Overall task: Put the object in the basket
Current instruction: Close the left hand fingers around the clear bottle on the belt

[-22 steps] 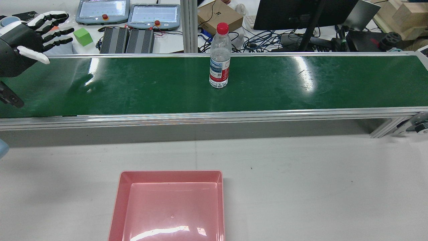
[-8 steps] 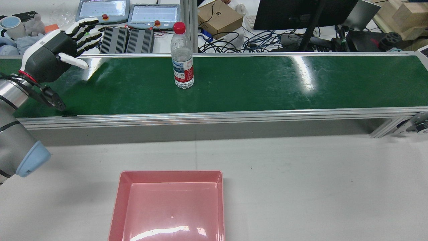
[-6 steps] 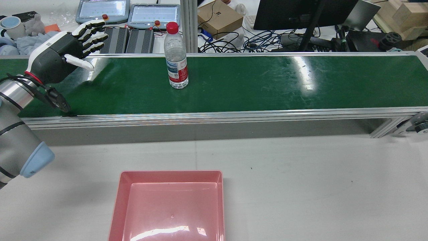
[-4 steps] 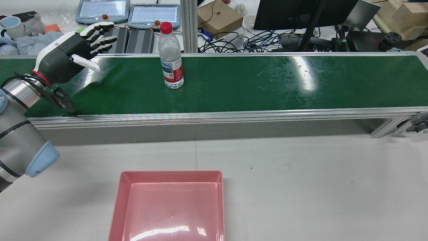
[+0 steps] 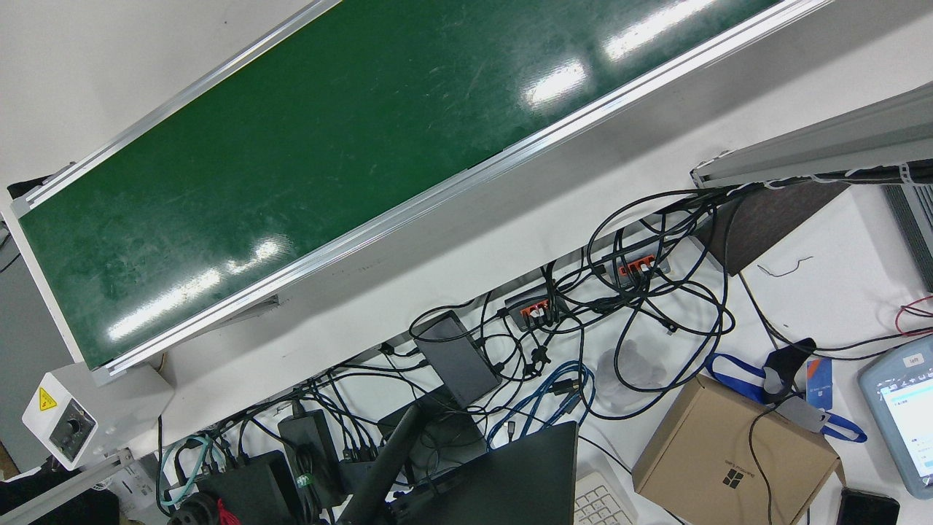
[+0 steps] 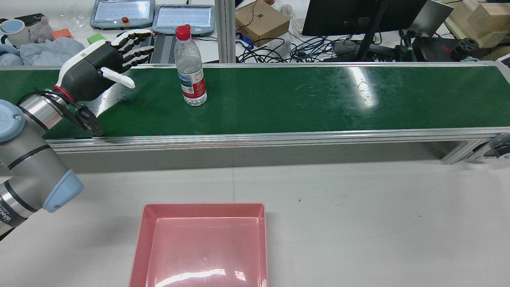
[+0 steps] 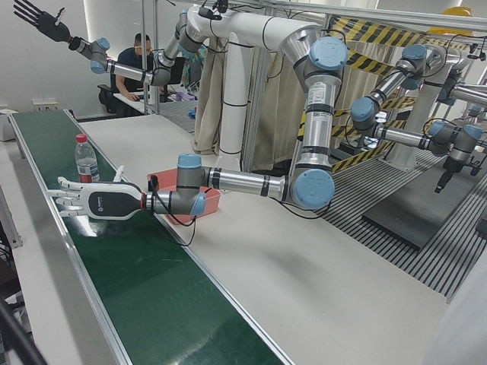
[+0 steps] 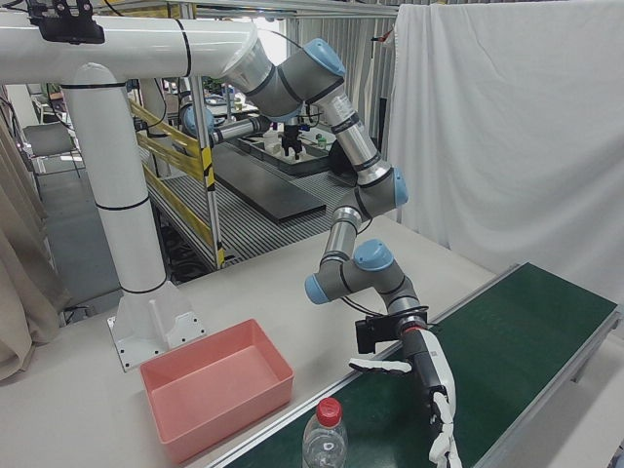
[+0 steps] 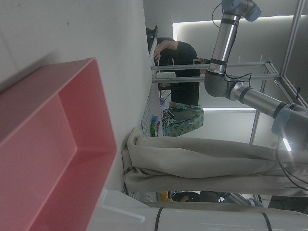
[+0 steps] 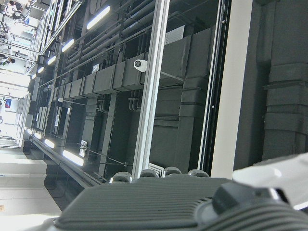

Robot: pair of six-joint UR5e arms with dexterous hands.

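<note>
A clear water bottle (image 6: pixel 191 69) with a red cap and red-blue label stands upright on the green conveyor belt (image 6: pixel 318 99). My left hand (image 6: pixel 99 69) hovers over the belt just left of it, open, fingers spread toward the bottle without touching it. The left-front view shows that hand (image 7: pixel 95 203) level with the bottle (image 7: pixel 86 160); the right-front view shows the hand (image 8: pixel 429 385) beside the bottle (image 8: pixel 325 434). The pink basket (image 6: pixel 203 247) sits on the white table nearer the robot. My right hand (image 7: pixel 38 20) is raised high, fingers spread, holding nothing.
Beyond the belt lie teach pendants (image 6: pixel 183 18), a cardboard box (image 6: pixel 261 20), a monitor and tangled cables (image 5: pixel 583 328). The belt has aluminium side rails (image 6: pixel 255 137). The left hand view shows the basket (image 9: pixel 48 159) and a person (image 9: pixel 175 48) far behind.
The bottle has ridden the belt leftward, from the middle toward my left hand. My left arm has swung right and forward, closing most of the gap; the hand stayed open.
</note>
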